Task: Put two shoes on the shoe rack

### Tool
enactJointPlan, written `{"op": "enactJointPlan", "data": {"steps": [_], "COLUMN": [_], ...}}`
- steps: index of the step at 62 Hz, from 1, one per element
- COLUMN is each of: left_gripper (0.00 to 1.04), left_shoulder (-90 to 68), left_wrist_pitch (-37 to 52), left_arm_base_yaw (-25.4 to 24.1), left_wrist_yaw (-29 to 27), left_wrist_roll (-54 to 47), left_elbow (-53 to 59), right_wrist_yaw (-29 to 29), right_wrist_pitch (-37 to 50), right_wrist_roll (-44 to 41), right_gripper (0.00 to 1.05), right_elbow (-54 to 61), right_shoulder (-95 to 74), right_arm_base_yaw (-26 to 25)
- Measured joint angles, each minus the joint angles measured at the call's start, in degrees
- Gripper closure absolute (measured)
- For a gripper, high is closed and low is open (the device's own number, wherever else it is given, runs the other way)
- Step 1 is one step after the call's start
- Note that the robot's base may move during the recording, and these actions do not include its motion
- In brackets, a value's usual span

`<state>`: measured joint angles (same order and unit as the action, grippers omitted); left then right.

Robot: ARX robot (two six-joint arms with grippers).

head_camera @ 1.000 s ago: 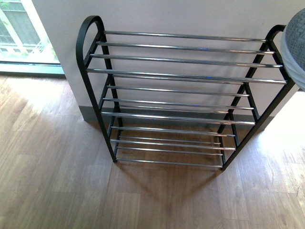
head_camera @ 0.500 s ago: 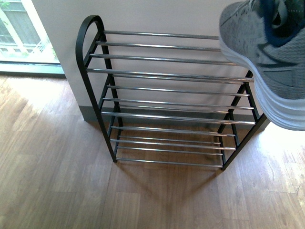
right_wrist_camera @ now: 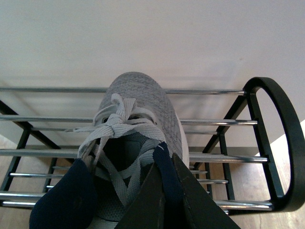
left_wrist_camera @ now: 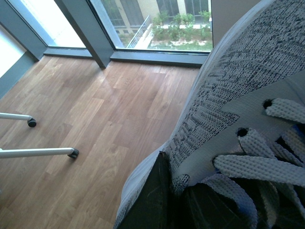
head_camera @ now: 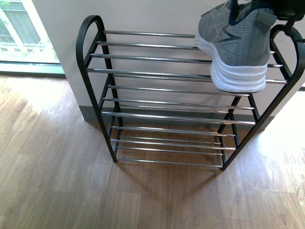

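Since half a sec ago the grey sneaker has swung in from the right edge of the front view. It's now over the right end of the shoe rack's top tier, just beside the rounded end frame. Long axis runs across the rods: toe twd the wall, heel twd the robot, overhanging the front rod. Can't tell if the sole touches yet. Right gripper is clamped on the navy collar at the heel, so the shoe hangs below it; prob. next is a short drop, then release. Left gripper is closed on a second sneaker by the edge of its opening, over wood floor near a window, out of front view. Right arm is nearer the rack.
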<state>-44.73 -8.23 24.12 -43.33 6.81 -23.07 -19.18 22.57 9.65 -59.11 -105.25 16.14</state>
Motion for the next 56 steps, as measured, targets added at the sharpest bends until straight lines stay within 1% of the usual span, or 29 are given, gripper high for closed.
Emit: {"op": "enactJointPlan", "data": {"steps": [8, 14, 22, 29, 32, 40, 56], "left_gripper": [1.03, 1.03, 1.03, 1.03, 1.03, 1.03, 1.03], "left_shoulder": [0.0, 0.0, 0.0, 0.0, 0.0, 0.0, 0.0], "left_wrist_pitch": [0.0, 0.0, 0.0, 0.0, 0.0, 0.0, 0.0], "left_arm_base_yaw": [0.0, 0.0, 0.0, 0.0, 0.0, 0.0, 0.0], "left_wrist_yaw": [0.0, 0.0, 0.0, 0.0, 0.0, 0.0, 0.0], "left_wrist_roll": [0.0, 0.0, 0.0, 0.0, 0.0, 0.0, 0.0], "left_elbow": [0.0, 0.0, 0.0, 0.0, 0.0, 0.0, 0.0], "right_wrist_yaw": [0.1, -0.5, -0.3, 0.3, 1.1, 0.5, -2.1], "right_wrist_pitch": [1.0, 3.2, 3.8, 0.9, -0.7, -0.7, -0.2], "right_wrist_roll": [-0.9, -3.3, -4.3, -2.3, -0.1, 2.2, 2.1], "right_gripper": [1.04, 1.04, 1.04, 1.04, 1.04, 1.04, 1.04], "right_elbow": [-1.1, -1.4, -3.3, -5.6, -6.4, -7.7, -10.0], "right_shoulder": [-3.4, -5.5, -7.0, -7.7, -7.8, -8.4, -11.8], "right_arm_base_yaw": [-3.3, -5.6, -7.1, -8.0, -8.4, -9.2, -11.1]}}
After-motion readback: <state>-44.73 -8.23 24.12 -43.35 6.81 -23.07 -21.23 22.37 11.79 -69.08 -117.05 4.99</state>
